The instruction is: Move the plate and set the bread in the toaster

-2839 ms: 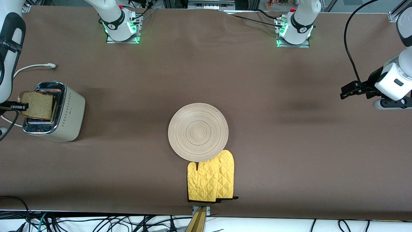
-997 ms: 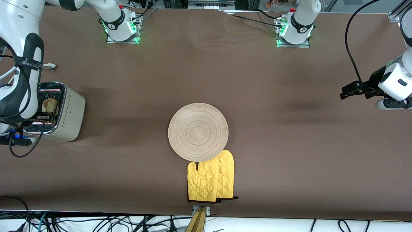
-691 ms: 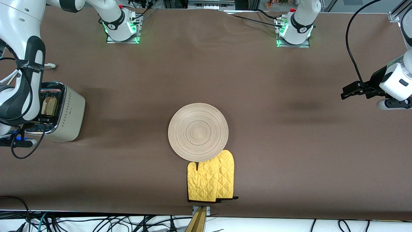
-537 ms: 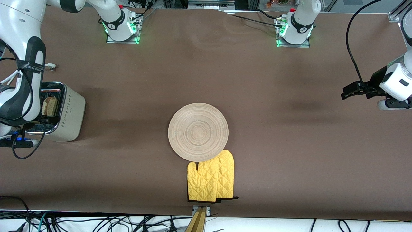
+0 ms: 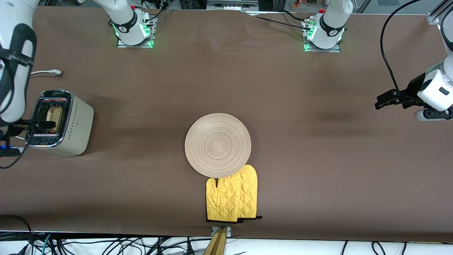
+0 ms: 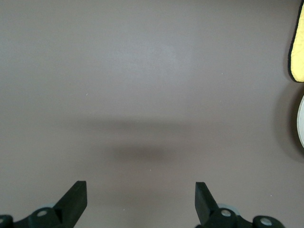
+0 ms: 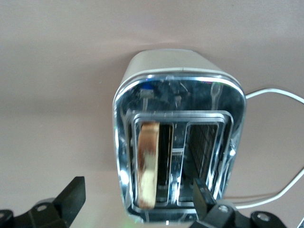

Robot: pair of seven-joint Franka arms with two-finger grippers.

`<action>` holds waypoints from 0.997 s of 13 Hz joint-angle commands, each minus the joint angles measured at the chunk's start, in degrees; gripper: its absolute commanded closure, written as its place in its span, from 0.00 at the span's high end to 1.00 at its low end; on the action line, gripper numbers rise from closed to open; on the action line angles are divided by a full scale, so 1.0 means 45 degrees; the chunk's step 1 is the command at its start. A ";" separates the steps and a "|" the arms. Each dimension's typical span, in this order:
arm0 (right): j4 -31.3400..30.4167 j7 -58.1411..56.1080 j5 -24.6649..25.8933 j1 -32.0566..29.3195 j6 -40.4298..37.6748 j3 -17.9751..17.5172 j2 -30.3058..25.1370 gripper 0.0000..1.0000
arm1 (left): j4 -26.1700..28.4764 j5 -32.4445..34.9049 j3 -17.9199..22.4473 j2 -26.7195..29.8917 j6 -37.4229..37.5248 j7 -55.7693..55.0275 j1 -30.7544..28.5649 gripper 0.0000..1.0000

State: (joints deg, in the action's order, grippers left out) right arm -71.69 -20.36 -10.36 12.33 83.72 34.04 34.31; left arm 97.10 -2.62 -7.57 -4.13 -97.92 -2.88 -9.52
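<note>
Mostly sunk in a slot of the toaster (image 5: pixel 60 122) at the bench's (image 5: pixel 300 170) right-arm edge, the bread (image 5: pixel 54 115) shows only its crust beneath the wide-open, empty right gripper (image 7: pixel 137 199); the left gripper (image 6: pixel 137 199), likewise spread wide, waits over bare bench, plate (image 5: pixel 218 145) mid-bench.

Bread (image 5: pixel 53 115) fills one toaster (image 5: pixel 62 122) slot, other slot free; right claw (image 5: pixel 37 124) over toaster; plate (image 5: pixel 218 145) touching mitts (image 5: pixel 231 194) mid desk (image 5: pixel 318 159), bare cloth elsewhere
</note>
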 commanded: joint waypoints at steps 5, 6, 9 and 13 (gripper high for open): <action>0.0130 -0.0203 -0.0120 0.0520 -0.1475 -0.0241 -0.1862 1.00 | -0.0152 -0.0276 -0.0056 -0.0019 0.0178 0.0036 -0.0132 1.00; 0.0130 -0.0222 -0.0120 0.0560 -0.1534 -0.0241 -0.1881 1.00 | -0.0151 -0.0276 -0.0056 -0.0019 0.0178 0.0036 -0.0132 1.00; 0.0150 -0.0203 -0.0158 0.0794 -0.1574 -0.0222 -0.1920 1.00 | -0.0152 -0.0276 -0.0056 -0.0019 0.0178 0.0036 -0.0132 1.00; 0.0404 -0.0027 -0.0100 0.1945 -0.1633 -0.0183 -0.2194 1.00 | -0.0151 -0.0276 -0.0056 -0.0019 0.0178 0.0036 -0.0132 1.00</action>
State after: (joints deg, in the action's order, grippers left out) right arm -70.49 -20.59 -10.60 18.87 77.48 32.73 25.80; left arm 97.10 -2.62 -7.57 -4.15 -97.92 -2.89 -9.60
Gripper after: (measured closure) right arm 0.000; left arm 0.000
